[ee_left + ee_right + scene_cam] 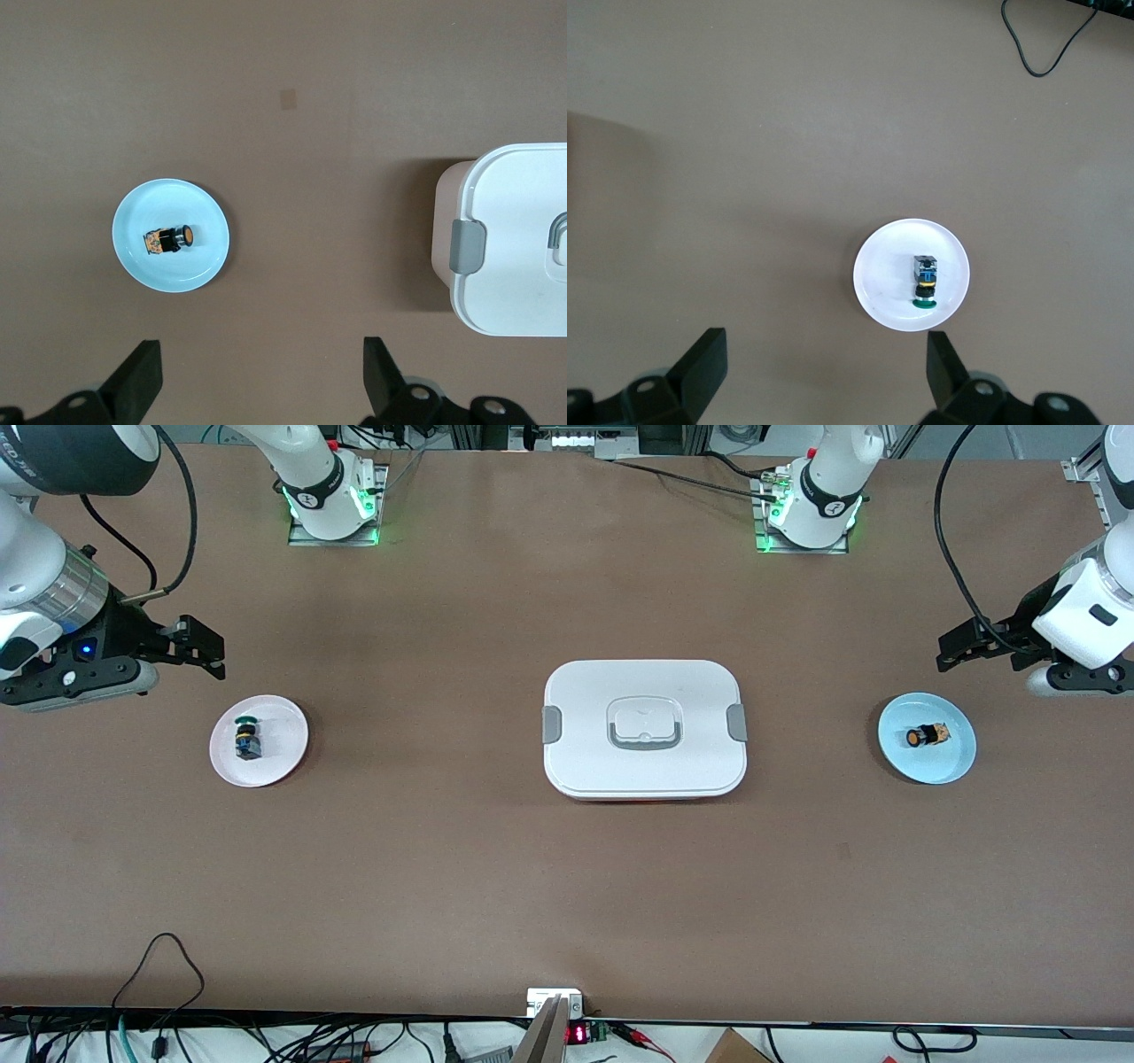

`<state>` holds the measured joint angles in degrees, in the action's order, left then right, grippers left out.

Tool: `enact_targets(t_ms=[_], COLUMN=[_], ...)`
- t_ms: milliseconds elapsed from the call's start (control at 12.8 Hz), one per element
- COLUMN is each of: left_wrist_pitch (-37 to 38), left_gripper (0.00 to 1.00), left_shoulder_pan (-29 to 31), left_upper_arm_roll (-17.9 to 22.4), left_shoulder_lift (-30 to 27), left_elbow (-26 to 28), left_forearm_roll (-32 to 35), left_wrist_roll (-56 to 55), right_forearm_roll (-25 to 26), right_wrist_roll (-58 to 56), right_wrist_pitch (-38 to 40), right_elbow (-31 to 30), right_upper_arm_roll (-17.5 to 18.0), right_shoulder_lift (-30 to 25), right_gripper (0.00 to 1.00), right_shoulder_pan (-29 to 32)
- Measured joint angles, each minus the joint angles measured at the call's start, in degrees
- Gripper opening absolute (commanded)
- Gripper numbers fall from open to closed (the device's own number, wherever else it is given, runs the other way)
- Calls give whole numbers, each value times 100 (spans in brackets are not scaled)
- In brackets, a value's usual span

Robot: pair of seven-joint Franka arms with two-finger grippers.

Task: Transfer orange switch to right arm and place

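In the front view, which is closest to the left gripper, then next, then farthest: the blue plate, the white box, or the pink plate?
1. Blue plate, at the left arm's end, just below the left gripper.
2. White box, mid-table.
3. Pink plate, at the right arm's end.

A matt brown table surface point(443, 868) is carrying a smooth white plastic lidded box point(644, 766) and a glossy pale-blue plate point(952, 766).

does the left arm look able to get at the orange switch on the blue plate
Probably yes: the left gripper, jaws open, hangs beside the blue plate, and the orange switch lies uncovered on it.
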<state>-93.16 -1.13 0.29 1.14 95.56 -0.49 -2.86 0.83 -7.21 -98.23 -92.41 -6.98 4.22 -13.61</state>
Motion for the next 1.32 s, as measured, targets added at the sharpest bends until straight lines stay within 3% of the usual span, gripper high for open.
enact_targets(t_ms=[1325], left_wrist_pitch=[357], left_gripper=[100], left_shoulder_pan=[48], left_upper_arm_roll=[61], left_shoulder_lift=[226], left_elbow=[-176], left_forearm_roll=[0], left_wrist_roll=[-3], right_forearm_roll=[0], right_wrist_roll=[215], right_wrist_pitch=[87], right_elbow=[23], right_upper_arm_roll=[30], right_shoulder_lift=[-33], right_gripper=[100], right_shoulder_pan=[-141])
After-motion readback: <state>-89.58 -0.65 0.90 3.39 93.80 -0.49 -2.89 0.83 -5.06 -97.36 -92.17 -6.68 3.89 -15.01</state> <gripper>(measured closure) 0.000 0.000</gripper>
